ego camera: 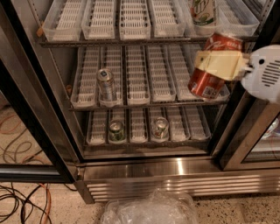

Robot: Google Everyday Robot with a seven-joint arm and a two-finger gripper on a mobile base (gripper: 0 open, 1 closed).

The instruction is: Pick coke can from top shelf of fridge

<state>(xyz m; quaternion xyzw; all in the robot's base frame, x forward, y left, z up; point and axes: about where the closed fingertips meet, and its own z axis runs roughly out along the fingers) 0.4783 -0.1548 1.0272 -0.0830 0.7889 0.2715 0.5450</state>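
The coke can (208,83) is red with white script and a silver rim. It is tilted in the air in front of the fridge's right side, below the top shelf (131,41). My gripper (217,64) is shut on the can, with a cream finger pad (218,64) across its middle and its white body at the right edge. The fridge (175,168) is open, with a steel base grille and wire racks lined with white lane trays. A white-and-green can (204,13) stands on the top shelf just above the held can.
A silver can (106,84) stands on the middle rack. Two cans (116,130) (160,127) stand on the bottom rack. A black door frame (30,131) is at the left. A crumpled clear plastic bag (153,209) and cables (22,201) lie on the floor.
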